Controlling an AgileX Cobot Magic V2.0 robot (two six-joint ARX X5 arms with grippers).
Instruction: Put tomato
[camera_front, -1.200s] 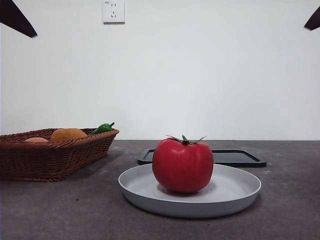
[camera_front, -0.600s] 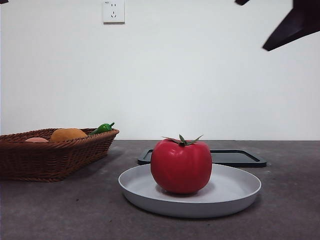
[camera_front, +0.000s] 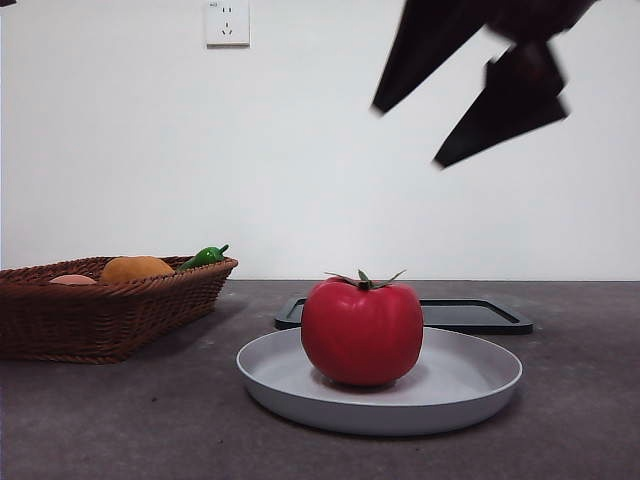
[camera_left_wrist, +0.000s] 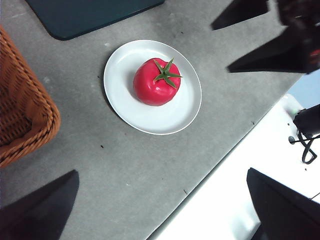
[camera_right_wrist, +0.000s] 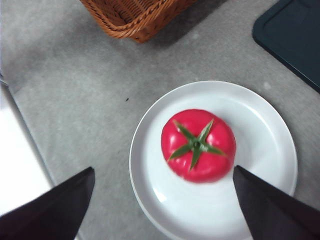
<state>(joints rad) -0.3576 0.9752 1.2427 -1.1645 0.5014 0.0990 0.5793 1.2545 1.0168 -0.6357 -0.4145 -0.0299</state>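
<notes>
The tomato (camera_front: 362, 333), glossy red with a green stem, sits upright on a white plate (camera_front: 470, 385) in the middle of the table. My right gripper (camera_front: 408, 136) hangs open high above it and a little to the right, touching nothing. From the right wrist, the tomato (camera_right_wrist: 198, 145) lies on the plate (camera_right_wrist: 260, 130) between the spread jaws of the right gripper (camera_right_wrist: 162, 170). My left gripper (camera_left_wrist: 161, 171) is open and held high, well away from the tomato (camera_left_wrist: 156, 82); the right gripper (camera_left_wrist: 221, 49) also shows in that view.
A wicker basket (camera_front: 100, 310) stands at the left with an orange fruit (camera_front: 137, 268) and a green pepper (camera_front: 205, 256) in it. A black tray (camera_front: 470, 315) lies flat behind the plate. The table's edge (camera_left_wrist: 215, 170) runs near the plate.
The right arm has come down and leftward from the top right corner to above the plate. The left arm's tip has left the top left corner. The tomato stays on the plate.
</notes>
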